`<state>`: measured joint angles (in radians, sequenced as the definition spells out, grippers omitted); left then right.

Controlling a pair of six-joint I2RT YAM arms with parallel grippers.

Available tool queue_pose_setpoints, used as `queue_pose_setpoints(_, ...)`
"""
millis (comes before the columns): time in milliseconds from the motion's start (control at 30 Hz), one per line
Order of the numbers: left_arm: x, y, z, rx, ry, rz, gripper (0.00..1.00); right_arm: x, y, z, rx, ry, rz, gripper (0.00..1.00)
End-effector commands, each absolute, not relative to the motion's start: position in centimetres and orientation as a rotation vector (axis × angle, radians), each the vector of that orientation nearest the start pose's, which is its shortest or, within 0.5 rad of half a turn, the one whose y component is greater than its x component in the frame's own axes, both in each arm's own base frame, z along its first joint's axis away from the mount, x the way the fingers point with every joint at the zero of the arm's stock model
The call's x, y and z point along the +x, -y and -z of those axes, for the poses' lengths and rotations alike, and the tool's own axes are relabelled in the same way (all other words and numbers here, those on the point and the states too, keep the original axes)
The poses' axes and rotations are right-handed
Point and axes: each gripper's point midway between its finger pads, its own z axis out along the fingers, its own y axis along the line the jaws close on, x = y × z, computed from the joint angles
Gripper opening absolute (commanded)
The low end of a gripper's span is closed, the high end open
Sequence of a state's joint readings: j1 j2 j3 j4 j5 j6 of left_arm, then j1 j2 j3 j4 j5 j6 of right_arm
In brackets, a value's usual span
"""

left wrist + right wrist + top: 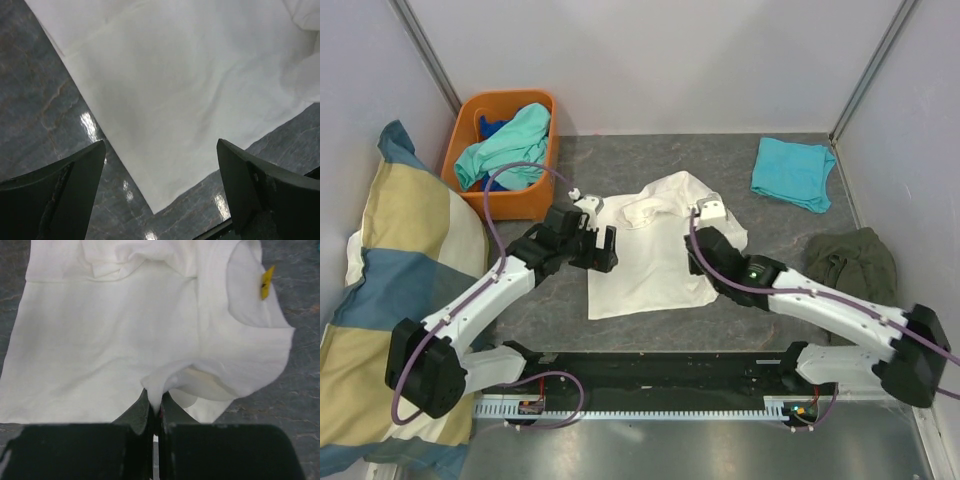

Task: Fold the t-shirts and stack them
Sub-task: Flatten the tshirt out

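1 grey marbled table (pixel 660 160); left end effector (pixel 161 146) gapes, right end effector (pixel 156 412) pinches cream t-shirt (pixel 100 340).

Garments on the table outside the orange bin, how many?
3: white t-shirt in the centre, turquoise t-shirt back right, dark olive garment near the right edge. The pillow may hide others.

Cream-white t-shirt (pixel 655 250) on dark grey marbled table (pixel 650 155).
Shirt plain, small yellow tag (pixel 267 282) at collar. Turquoise t-shirt (pixel 793 172); mint-green t-shirt (pixel 515 140) and blue t-shirt (pixel 490 127) in orange basket (pixel 505 98); olive-green garment (pixel 855 262); pillow (pixel 400 280) yellow-and-blue checked, white edge.
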<state>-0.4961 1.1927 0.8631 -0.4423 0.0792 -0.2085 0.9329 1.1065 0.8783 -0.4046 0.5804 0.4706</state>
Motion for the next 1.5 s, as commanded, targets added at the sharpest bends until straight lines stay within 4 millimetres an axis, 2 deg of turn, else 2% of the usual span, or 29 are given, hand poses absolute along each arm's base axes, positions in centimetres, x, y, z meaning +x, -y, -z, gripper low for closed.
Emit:
queue_pose_setpoints(0, 26.8, 17.4, -16.4, 0.267, -2.259, 0.505, 1.00, 28.0, -26.3, -17.3, -0.227, -2.079, -0.312, 0.00)
queue_pose_setpoints(33, 26.7, 17.3, -16.4, 0.264, -2.260, 0.500, 1.00, 28.7, -27.2, -17.1, -0.239, -2.066, -0.327, 0.00)
queue_pose_setpoints(67, 26.4, 17.1, -16.1, 0.265, -2.272, 0.492, 1.00, 29.2, -27.7, -15.6, -0.257, -2.095, -0.314, 0.00)
queue_pose_setpoints(133, 26.1, 16.7, -16.3, 0.271, -2.266, 0.483, 1.00, 30.1, -28.1, -15.7, -0.248, -2.080, -0.309, 0.30)
queue_pose_setpoints(167, 25.8, 16.5, -16.2, 0.273, -2.271, 0.477, 1.00, 30.6, -27.6, -16.2, -0.229, -2.070, -0.300, 0.41)
queue_pose_setpoints(200, 25.6, 16.3, -16.4, 0.272, -2.263, 0.475, 1.00, 30.8, -27.3, -17.0, -0.218, -2.052, -0.302, 0.59)
queue_pose_setpoints(233, 25.5, 16.2, -16.5, 0.273, -2.260, 0.473, 1.00, 30.8, -26.9, -17.6, -0.213, -2.044, -0.298, 0.67)
queue_pose_setpoints(300, 25.1, 15.9, -16.0, 0.273, -2.266, 0.465, 1.00, 30.9, -25.7, -19.9, -0.183, -2.006, -0.302, 0.76)
queue_pose_setpoints(333, 25.0, 15.9, -16.0, 0.273, -2.263, 0.468, 1.00, 30.5, -25.0, -19.8, -0.189, -2.023, -0.281, 0.79)
queue_pose_setpoints(367, 24.8, 15.8, -15.7, 0.271, -2.270, 0.469, 1.00, 30.2, -24.4, -20.8, -0.178, -2.008, -0.284, 0.82)
queue_pose_setpoints(400, 24.7, 16.0, -15.6, 0.277, -2.274, 0.478, 1.00, 29.6, -23.7, -20.4, -0.187, -2.030, -0.269, 0.83)
queue_pose_setpoints(533, 24.7, 16.4, -15.3, 0.277, -2.272, 0.507, 1.00, 27.6, -22.9, -20.0, -0.192, -2.060, -0.331, 0.83)
queue_pose_setpoints(567, 24.9, 16.5, -15.4, 0.277, -2.269, 0.508, 1.00, 27.1, -22.8, -19.3, -0.193, -2.079, -0.338, 0.82)
queue_pose_setpoints(767, 25.1, 17.1, -15.2, 0.287, -2.272, 0.532, 1.00, 25.8, -24.1, -18.3, -0.240, -2.122, -0.435, 0.80)
queue_pose_setpoints(900, 25.4, 16.8, -15.1, 0.273, -2.269, 0.512, 1.00, 26.4, -25.8, -17.6, -0.286, -2.146, -0.444, 0.79)
queue_pose_setpoints(933, 25.4, 16.8, -15.1, 0.272, -2.267, 0.511, 1.00, 26.6, -26.4, -16.5, -0.320, -2.172, -0.423, 0.79)
queue_pose_setpoints(1000, 25.4, 16.9, -15.3, 0.271, -2.262, 0.517, 1.00, 27.3, -27.7, -16.7, -0.348, -2.172, -0.426, 0.79)
queue_pose_setpoints(1033, 25.4, 16.9, -15.4, 0.271, -2.259, 0.518, 1.00, 27.6, -28.4, -15.5, -0.388, -2.195, -0.398, 0.79)
queue_pose_setpoints(1067, 25.3, 16.9, -15.4, 0.270, -2.258, 0.521, 1.00, 28.2, -29.2, -16.1, -0.399, -2.182, -0.410, 0.78)
queue_pose_setpoints(1100, 25.3, 16.8, -15.5, 0.270, -2.256, 0.522, 1.00, 28.6, -29.9, -15.9, -0.416, -2.178, -0.415, 0.78)
queue_pose_setpoints(1133, 25.2, 16.8, -15.6, 0.267, -2.249, 0.523, 1.00, 29.0, -30.5, -14.8, -0.440, -2.194, -0.401, 0.77)
queue_pose_setpoints(1200, 25.1, 16.7, -15.7, 0.263, -2.245, 0.526, 1.00, 30.2, -31.5, -15.1, -0.481, -2.159, -0.389, 0.76)
queue_pose_setpoints(1233, 25.0, 16.7, -15.9, 0.261, -2.238, 0.530, 1.00, 30.6, -31.9, -13.8, -0.504, -2.176, -0.361, 0.75)
queue_pose_setpoints(1267, 24.9, 16.6, -15.9, 0.259, -2.240, 0.530, 1.00, 31.2, -32.4, -14.1, -0.540, -2.155, -0.345, 0.73)
queue_pose_setpoints(1333, 24.8, 16.5, -16.2, 0.255, -2.232, 0.528, 1.00, 31.9, -32.9, -12.6, -0.582, -2.171, -0.304, 0.70)
queue_pose_setpoints(1400, 24.6, 16.3, -16.2, 0.252, -2.231, 0.523, 1.00, 32.6, -33.4, -12.4, -0.605, -2.163, -0.287, 0.66)
queue_pose_setpoints(1433, 24.6, 16.3, -16.2, 0.250, -2.232, 0.524, 1.00, 32.7, -33.5, -11.3, -0.620, -2.180, -0.271, 0.64)
queue_pose_setpoints(1467, 24.5, 16.2, -16.2, 0.250, -2.229, 0.525, 1.00, 33.0, -33.8, -11.3, -0.621, -2.177, -0.276, 0.61)
